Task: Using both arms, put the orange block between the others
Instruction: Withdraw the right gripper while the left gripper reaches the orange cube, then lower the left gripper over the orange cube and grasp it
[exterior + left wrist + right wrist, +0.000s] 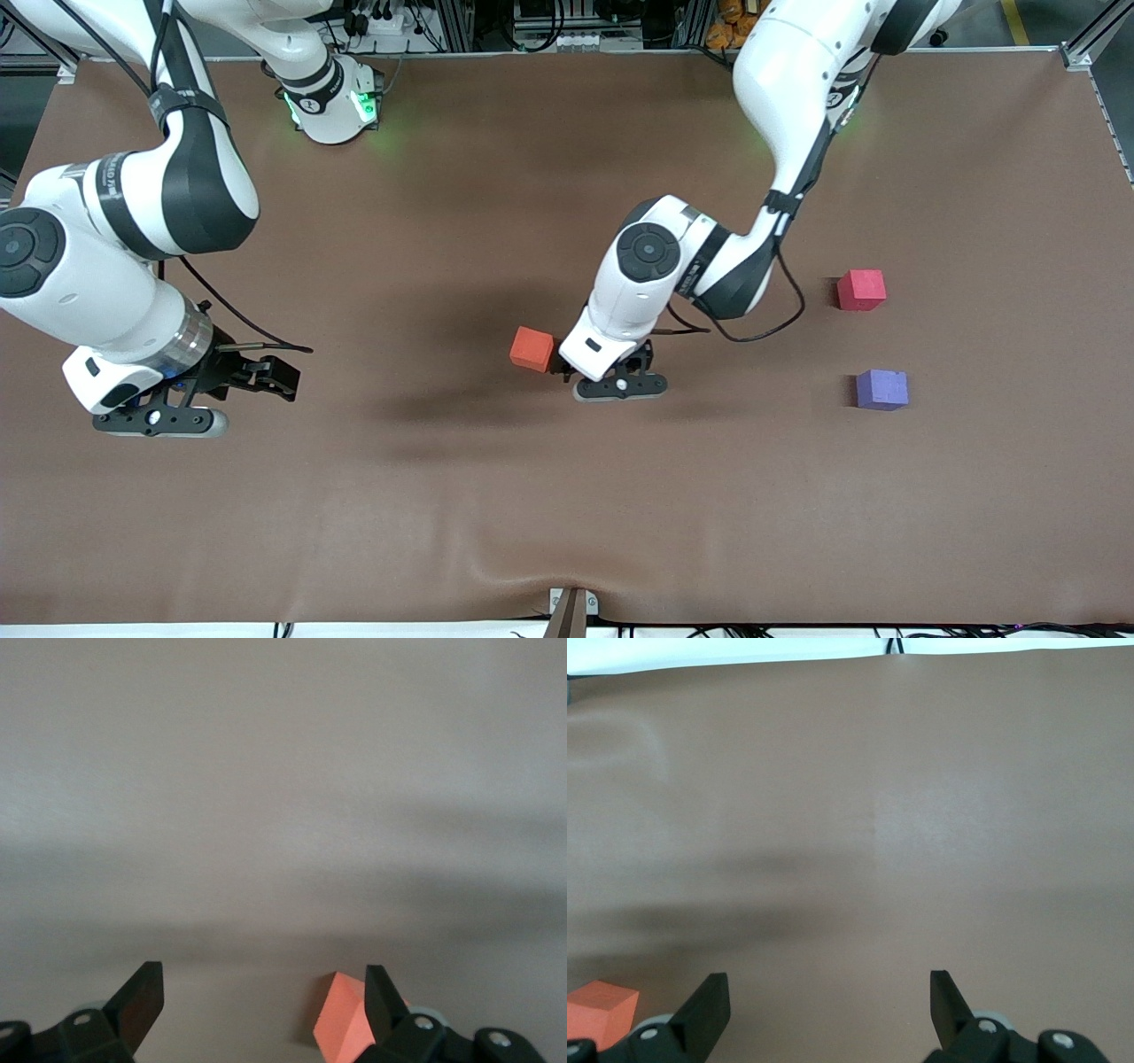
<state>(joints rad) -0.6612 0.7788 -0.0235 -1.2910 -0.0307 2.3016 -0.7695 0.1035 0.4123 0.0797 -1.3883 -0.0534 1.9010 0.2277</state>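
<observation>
Orange block: I see it mid-table, just beside my left gripper.
Left gripper: spread wide, holding nothing.
Right gripper: waiting, spread wide, empty, toward its own end.
Red-pink cube, purple cube: toward the left arm's end.

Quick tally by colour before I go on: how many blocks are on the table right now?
Orange block: 1
Red-pink block: 1
Purple block: 1
Total: 3 blocks
</observation>
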